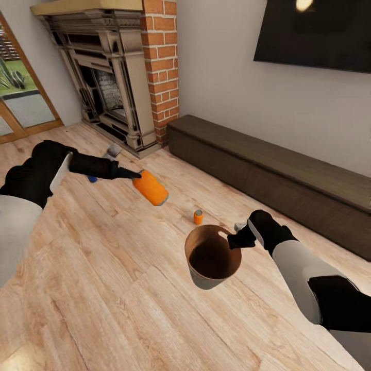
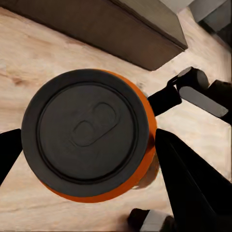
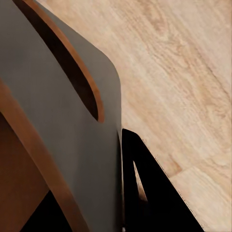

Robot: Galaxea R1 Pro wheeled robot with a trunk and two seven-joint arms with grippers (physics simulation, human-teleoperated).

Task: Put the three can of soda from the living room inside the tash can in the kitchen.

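Note:
In the head view my left gripper [image 1: 137,175] is shut on an orange soda can [image 1: 150,187], held on its side above the wood floor. The left wrist view looks at that can's dark end [image 2: 87,133] between the two black fingers [image 2: 193,186]. A second orange can [image 1: 198,217] stands upright on the floor. A blue can [image 1: 92,179] lies behind my left arm, partly hidden. My right gripper [image 1: 235,239] is shut on the rim of the grey trash can [image 1: 207,281], whose copper inside faces up. Its grey wall [image 3: 63,101] is close to the right wrist camera.
The pale stone fireplace [image 1: 105,87] and red brick column [image 1: 164,67] stand at the back. A long low dark-brown cabinet [image 1: 278,175] runs along the right wall under a black screen [image 1: 314,33]. A glass door [image 1: 20,98] is at far left.

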